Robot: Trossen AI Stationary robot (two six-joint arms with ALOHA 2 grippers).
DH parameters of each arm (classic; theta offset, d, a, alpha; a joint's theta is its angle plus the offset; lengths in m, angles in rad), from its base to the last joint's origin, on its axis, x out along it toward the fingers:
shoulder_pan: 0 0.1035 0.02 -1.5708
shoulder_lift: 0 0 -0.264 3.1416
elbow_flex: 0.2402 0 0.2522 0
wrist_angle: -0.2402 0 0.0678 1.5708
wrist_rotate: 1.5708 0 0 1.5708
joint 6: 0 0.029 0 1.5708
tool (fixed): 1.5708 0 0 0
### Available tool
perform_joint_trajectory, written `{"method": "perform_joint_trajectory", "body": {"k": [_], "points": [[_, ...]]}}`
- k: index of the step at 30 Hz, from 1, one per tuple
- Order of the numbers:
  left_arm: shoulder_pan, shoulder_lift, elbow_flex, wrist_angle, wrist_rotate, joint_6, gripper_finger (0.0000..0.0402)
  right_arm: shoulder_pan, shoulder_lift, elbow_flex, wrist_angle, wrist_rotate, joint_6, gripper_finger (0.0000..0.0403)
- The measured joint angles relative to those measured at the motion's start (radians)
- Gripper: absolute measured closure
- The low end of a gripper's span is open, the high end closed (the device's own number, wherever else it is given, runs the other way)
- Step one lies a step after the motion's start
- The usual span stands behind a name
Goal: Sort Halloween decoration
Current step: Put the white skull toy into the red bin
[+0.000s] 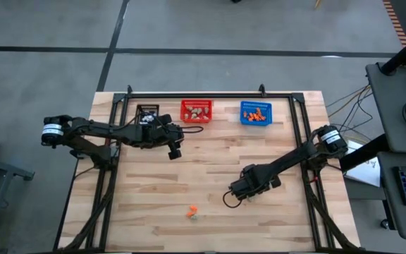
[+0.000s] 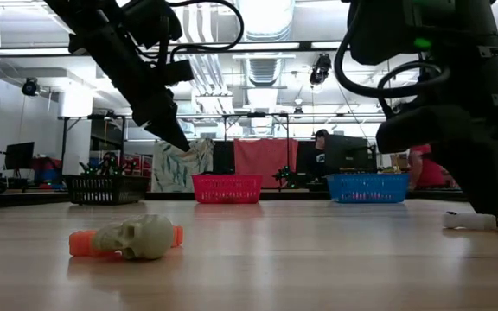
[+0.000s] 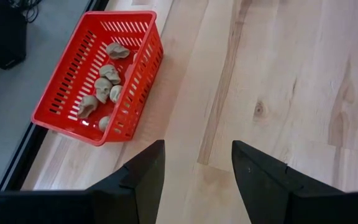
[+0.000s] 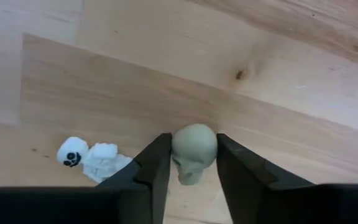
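Two right gripper [image 4: 191,162] fingers closed around grey skull [image 4: 193,151], white ghost [image 4: 91,158] just beside; left gripper [image 3: 194,168] spread, far.

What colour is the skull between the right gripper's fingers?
Pale grey-green skull, between the right gripper fingers; right wrist view shows it best.

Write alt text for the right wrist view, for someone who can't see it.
The right gripper has its jaws on either side of a small beige-grey skull trinket on the wooden table, closing in or just touching it. Beside it, outside the jaws, lies a tiny white ghost figure with black eyes and mouth.
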Motion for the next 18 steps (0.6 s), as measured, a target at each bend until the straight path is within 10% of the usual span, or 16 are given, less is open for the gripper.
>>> {"method": "perform_joint_trajectory", "body": {"k": [18], "points": [[0.0,-0.005,0.0,0.027,0.0,-0.003,0.0233,-0.038,-0.068,0.017,-0.048,0.055,-0.107,0.0352]]}}
